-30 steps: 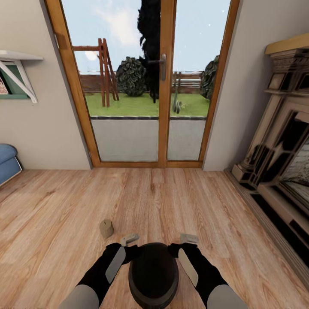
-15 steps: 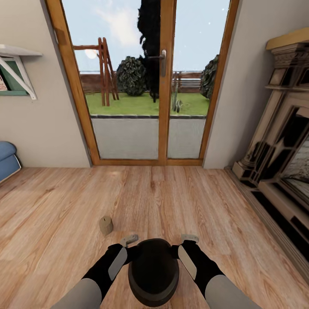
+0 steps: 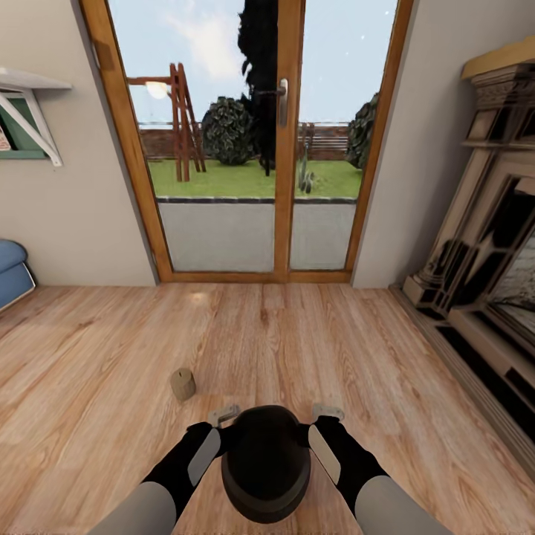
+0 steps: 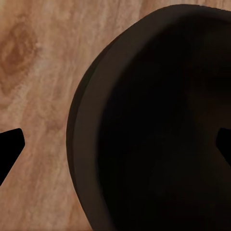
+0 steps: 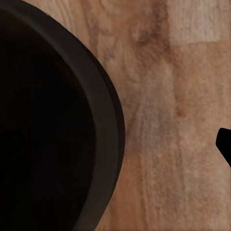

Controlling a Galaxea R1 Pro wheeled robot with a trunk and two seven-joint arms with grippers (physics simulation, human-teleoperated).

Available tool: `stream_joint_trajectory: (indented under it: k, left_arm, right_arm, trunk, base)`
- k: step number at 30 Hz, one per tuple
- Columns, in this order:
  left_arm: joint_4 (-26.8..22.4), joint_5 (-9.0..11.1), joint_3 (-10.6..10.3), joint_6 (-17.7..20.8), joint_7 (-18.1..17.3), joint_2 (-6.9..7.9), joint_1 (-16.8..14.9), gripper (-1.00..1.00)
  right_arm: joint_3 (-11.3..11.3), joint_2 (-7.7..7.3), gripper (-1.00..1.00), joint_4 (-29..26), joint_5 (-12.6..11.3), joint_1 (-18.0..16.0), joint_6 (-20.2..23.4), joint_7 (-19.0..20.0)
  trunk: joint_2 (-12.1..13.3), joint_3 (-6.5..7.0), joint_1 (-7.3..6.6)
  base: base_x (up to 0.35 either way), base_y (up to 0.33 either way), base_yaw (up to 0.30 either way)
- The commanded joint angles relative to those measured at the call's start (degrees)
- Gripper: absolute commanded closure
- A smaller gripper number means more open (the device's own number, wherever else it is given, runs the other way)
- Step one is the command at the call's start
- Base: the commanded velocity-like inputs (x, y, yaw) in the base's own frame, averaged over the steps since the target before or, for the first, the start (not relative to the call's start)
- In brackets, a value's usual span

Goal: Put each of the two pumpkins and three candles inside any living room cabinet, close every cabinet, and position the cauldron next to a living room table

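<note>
The black cauldron (image 3: 266,464) sits low between my two forearms in the head view, its dark opening facing up. My left gripper (image 3: 223,414) is by its left shoulder and my right gripper (image 3: 328,411) by its right shoulder. In the left wrist view the cauldron (image 4: 163,125) lies between two widely spread fingertips (image 4: 10,147), so that gripper is open. The right wrist view has the cauldron's rim (image 5: 108,144) beside one fingertip (image 5: 224,144) at the far edge. One beige candle (image 3: 182,384) stands on the plank floor just ahead and left of the left gripper.
Wood-framed glass doors (image 3: 286,148) stand straight ahead. The fireplace (image 3: 483,253) runs along the right wall. A blue sofa corner (image 3: 10,269) and a white wall shelf (image 3: 30,104) are at the left. Plank floor (image 3: 312,342) stretches between me and the doors.
The whole picture has shifted a little, so the camera moved. The cauldron and both arms sit slightly higher in the picture; the candle stays on the floor. The grippers' hold looks the same.
</note>
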Motion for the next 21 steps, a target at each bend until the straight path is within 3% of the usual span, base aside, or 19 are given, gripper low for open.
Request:
stream_joint_trajectory:
  k: [1,21]
  left_arm:
    - [-0.1,0.6,-0.3,0.2,0.5,0.04,0.0,-1.00]
    - [-0.1,0.6,-0.3,0.2,0.1,0.62,0.0,-1.00]
  right_arm:
    - [0.2,0.00,-1.00,-0.1,-0.5,0.0,0.1,-0.5]
    - [0.2,0.00,-1.00,-0.2,-0.5,0.0,0.0,-0.5]
  trunk:
    - [-0.4,-0.24,0.21]
    - [-1.1,-4.63,0.92]
  base:
    - [0.000,0.000,0.000]
    - [0.000,0.000,0.000]
